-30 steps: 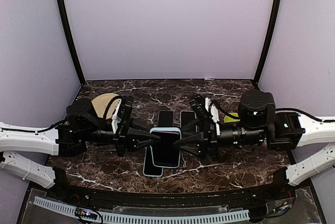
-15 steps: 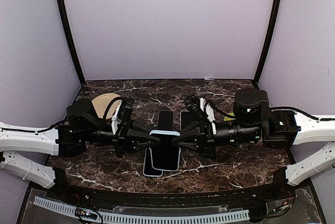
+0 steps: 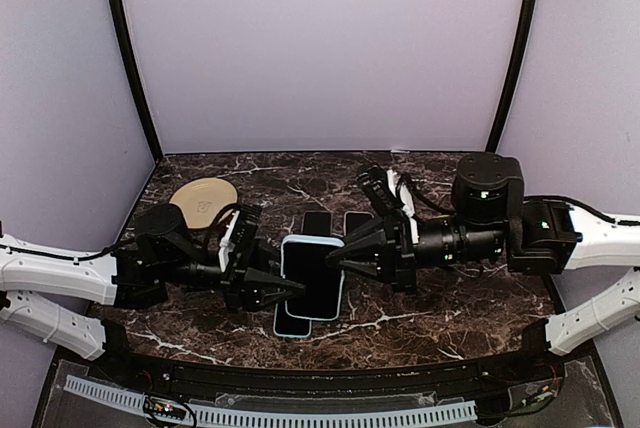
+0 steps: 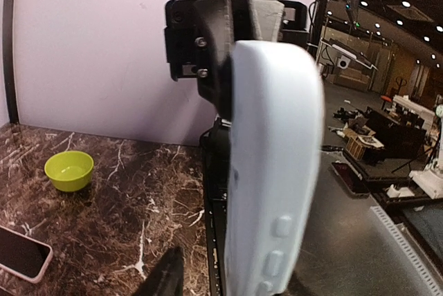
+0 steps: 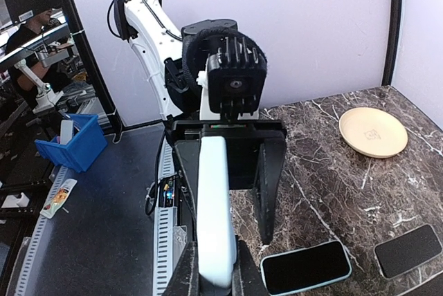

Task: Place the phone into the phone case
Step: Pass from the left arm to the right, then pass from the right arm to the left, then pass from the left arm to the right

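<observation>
Phone [image 3: 312,276] is up off the tabletop [image 3: 430,308], hanging between the two arms. It looks like it's already sitting in the light-blue phone case [image 4: 273,171], though I can't tell if every corner is snapped in.

Nearest the bases, a second phone [image 3: 290,326] lies flat right under the held one.

Handling-wise, I'd guess it's a light, stiff slab with a slick glass face that won't like knocks. The case rim is the grippy, slightly bendy bit. I'd take it on the long edges around mid-length and stay clear of the side buttons. A thin pinch on one edge could let it swing.

The right claw [image 5: 214,272] is clamped tight across the thickness of the phone's right long edge. The left claw [image 3: 285,288] has its jaws apart, straddling the other long edge without squeezing.

From above, the long axis runs near-to-far with the dark screen showing. Both wrist views see it edge-on as an upright strip. So I read it as tipped up, with the screen facing back toward the bases, but I can't say how steep.

Farther back are one black slab [image 3: 317,220] and a second black slab [image 3: 357,218], then the tan plate [image 3: 203,198]. There's also a green bowl [image 4: 69,170] out past the right arm.
</observation>
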`<state>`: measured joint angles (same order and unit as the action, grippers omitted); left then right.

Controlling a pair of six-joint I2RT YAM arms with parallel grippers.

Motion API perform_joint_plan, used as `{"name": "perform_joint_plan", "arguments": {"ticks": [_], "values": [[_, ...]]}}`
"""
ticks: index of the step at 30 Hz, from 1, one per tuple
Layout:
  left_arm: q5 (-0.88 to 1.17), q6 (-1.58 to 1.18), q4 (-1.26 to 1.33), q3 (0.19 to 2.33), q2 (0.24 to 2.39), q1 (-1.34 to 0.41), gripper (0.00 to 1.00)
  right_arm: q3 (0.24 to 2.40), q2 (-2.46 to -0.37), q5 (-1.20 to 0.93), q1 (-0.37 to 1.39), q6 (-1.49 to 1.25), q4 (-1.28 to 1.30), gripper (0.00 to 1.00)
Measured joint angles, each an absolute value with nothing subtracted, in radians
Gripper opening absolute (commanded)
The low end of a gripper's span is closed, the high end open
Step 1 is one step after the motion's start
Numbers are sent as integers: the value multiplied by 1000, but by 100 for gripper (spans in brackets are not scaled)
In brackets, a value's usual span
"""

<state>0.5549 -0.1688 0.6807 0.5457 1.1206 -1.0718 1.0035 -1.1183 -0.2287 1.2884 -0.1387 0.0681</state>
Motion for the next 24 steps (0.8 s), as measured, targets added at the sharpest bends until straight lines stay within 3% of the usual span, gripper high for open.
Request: {"name": "perform_joint_plan", "arguments": {"ticks": [3,5,8,9,11,16,24], "values": [[564,-183,693,534,1130,-1078,14,1004,-1118,-226,1285,-136,76,0],[568,-193,703,527,1132,-1082,7,1004,-1118,-219,1283,-137,81,3],[569,-187,720,521,1132,-1083,0,1003,-1118,-211,1282,-148,82,41],[569,-192,724,521,1132,-1083,0,1002,-1118,-208,1282,-157,75,49],[563,-205,730,514,1132,-1083,0,981,-1110,-207,1282,-173,35,54],[539,-249,783,487,1132,-1082,0,868,-1080,-187,1282,-236,-51,51],[541,-314,875,484,1144,-1082,0,779,-1105,-214,1282,-329,-136,22]]}}
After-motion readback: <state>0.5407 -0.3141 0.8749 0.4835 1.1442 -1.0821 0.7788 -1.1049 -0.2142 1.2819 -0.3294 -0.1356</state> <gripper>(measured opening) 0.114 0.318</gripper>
